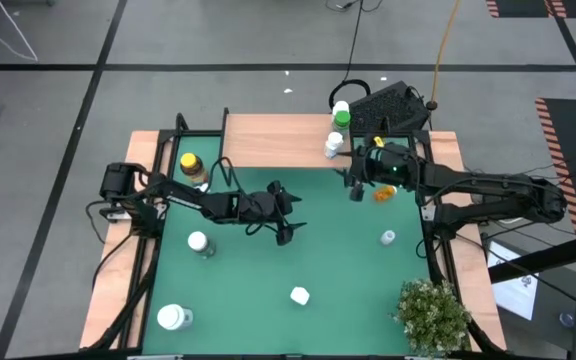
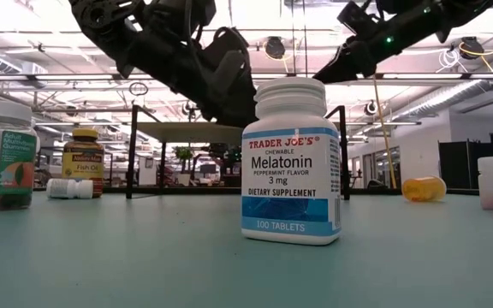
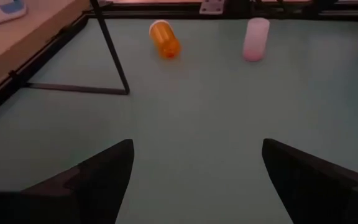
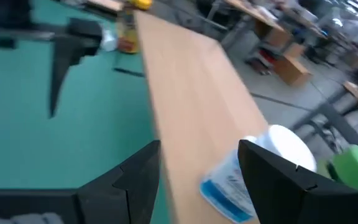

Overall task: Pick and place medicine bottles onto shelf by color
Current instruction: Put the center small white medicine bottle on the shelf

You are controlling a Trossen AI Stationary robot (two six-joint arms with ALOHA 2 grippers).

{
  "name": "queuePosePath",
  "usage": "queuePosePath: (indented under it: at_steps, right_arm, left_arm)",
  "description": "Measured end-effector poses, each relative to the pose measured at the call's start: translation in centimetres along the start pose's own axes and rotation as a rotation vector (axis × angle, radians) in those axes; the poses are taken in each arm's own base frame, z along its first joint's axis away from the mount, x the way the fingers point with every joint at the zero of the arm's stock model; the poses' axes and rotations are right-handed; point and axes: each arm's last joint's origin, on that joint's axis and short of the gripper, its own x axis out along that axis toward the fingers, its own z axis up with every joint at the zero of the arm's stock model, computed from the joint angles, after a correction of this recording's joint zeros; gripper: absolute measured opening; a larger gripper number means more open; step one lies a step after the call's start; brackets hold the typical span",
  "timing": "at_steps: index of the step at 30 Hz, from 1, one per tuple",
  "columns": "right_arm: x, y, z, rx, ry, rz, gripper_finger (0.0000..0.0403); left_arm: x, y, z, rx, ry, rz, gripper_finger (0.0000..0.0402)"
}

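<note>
Medicine bottles [image 1: 335,132] cluster by colour at the shelf [image 1: 278,140] end, where the right hand [image 1: 357,180] hovers empty, fingers apart; the left hand [image 1: 286,214] waits spread mid-tabletop.

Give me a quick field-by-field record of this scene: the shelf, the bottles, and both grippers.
shelf: green-capped bottle upright, white bottle standing beside it
amber bottle: lying on the mat
left gripper: open, empty, over mid-mat
right gripper: open, empty, at the shelf's edge near the white bottle
mat: other white bottles scattered
</note>
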Motion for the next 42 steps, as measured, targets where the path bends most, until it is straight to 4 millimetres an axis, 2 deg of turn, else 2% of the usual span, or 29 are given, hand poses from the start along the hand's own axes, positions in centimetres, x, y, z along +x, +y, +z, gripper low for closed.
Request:
queuePosePath:
  at_steps: [5,11,15,17,23,28,35,42]
  right_arm:
    - [-0.3,-0.3,0.6,-0.060,0.045,0.135,0.0208]
    - [-1.3,-2.3,5.1,-0.052,-0.066,0.207,0.0208]
    - [-1.6,-4.8,7.6,-0.108,-0.039,0.181,0.0208]
    - [-1.2,-5.8,8.1,-0.170,0.007,0.202,0.0208]
    - [1.6,-8.5,7.4,-0.140,0.191,0.292,0.0208]
    - [4.0,-10.0,6.6,-0.120,0.268,0.320,0.0208]
    - [6.0,-10.3,6.3,-0.155,0.293,0.349,0.0208]
    - [6.2,-10.3,5.5,-0.132,0.351,0.379,0.0208]
  left_arm:
    - [0.0,0.1,0.5,-0.007,-0.055,-0.002,0.0356]
    - [0.0,0.1,0.7,0.033,-0.075,-0.014,0.0356]
    - [0.0,0.1,0.7,0.041,-0.074,-0.012,0.0356]
    - [0.0,0.1,0.7,0.042,-0.070,-0.012,0.0356]
    - [0.0,0.1,0.6,0.048,-0.067,-0.014,0.0356]
    - [0.0,0.1,0.6,0.052,-0.065,-0.014,0.0356]
    - [0.0,0.1,0.6,0.052,-0.065,-0.014,0.0356]
    - [0.0,0.1,0.6,0.052,-0.062,-0.014,0.0356]
